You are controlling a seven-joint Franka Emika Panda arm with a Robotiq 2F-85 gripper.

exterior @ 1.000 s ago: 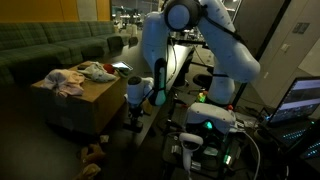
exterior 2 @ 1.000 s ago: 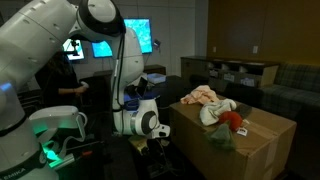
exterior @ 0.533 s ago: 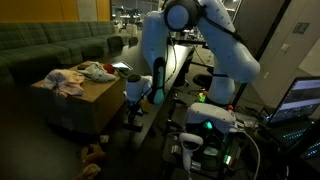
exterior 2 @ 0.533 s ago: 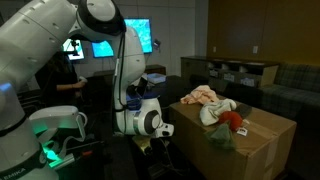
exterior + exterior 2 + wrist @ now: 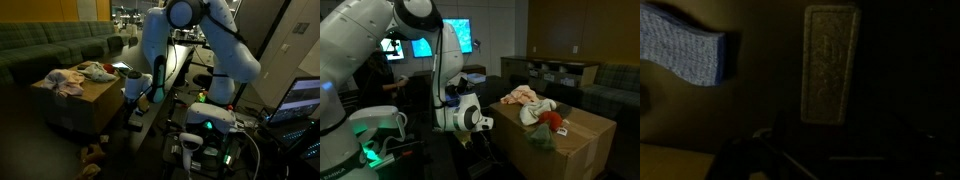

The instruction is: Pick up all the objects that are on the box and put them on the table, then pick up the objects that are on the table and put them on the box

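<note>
The tan cardboard box (image 5: pixel 85 105) (image 5: pixel 580 145) carries a pinkish-white cloth (image 5: pixel 65 82) (image 5: pixel 523 96), a white-grey cloth (image 5: pixel 97 70) (image 5: pixel 535 110), a red ball (image 5: pixel 552 119) and a teal-grey cloth (image 5: pixel 542 138). My gripper (image 5: pixel 135 112) (image 5: pixel 470 141) hangs low beside the box, just over the black table (image 5: pixel 148 123). It looks open, with nothing between its dark fingers. In the very dark wrist view a flat grey rectangular piece (image 5: pixel 830 65) lies on the table below the gripper, and a blue-grey sponge (image 5: pixel 685 45) lies at the upper left.
A dark green sofa (image 5: pixel 50 45) runs behind the box. A tan-brown soft item (image 5: pixel 93 153) lies low in front of the box. The robot's base with green lights (image 5: pixel 205 125) and lit screens (image 5: pixel 425 45) stand close around the arm.
The gripper has risen a little from the table beside the box. The things on the box have not moved.
</note>
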